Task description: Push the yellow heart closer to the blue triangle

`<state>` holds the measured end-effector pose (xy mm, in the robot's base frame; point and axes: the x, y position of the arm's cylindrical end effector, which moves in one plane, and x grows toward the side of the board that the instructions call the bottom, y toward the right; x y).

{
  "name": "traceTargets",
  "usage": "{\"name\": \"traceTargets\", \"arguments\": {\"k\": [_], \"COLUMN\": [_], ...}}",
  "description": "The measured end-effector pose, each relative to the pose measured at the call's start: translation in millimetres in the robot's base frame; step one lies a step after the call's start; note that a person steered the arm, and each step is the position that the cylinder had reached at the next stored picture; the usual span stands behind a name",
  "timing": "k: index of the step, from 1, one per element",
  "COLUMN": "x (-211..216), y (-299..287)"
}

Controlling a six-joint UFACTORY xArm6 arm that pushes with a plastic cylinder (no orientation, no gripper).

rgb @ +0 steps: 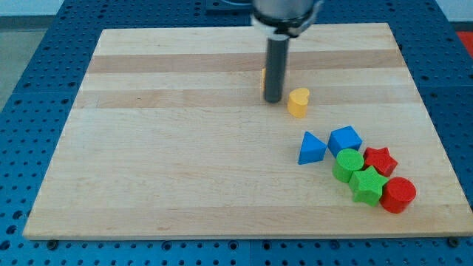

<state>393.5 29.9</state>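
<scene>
The yellow heart (298, 102) lies on the wooden board right of centre, in the upper half. The blue triangle (311, 148) lies below it, slightly to the right, with a gap of bare board between them. My tip (273, 100) stands just left of the yellow heart, close to it; I cannot tell if they touch. The rod hides most of a yellow block (263, 75), of which only a sliver shows at the rod's left edge.
A cluster sits at the lower right: a blue cube (345, 139) next to the triangle, a green cylinder (348, 163), a green star (366, 185), a red star (380, 159) and a red cylinder (399, 195). The board's right edge (436, 140) is near them.
</scene>
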Motion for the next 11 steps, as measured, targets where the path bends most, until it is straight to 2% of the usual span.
{"name": "traceTargets", "arguments": {"k": [1, 2, 3, 4, 6, 8, 10, 11], "x": [-15.7, -38.6, -36.4, -12.2, 69.3, 49.3, 116.2, 124.5], "y": [-1.6, 28.8, 80.3, 92.2, -28.0, -39.5, -35.0, -39.1]}}
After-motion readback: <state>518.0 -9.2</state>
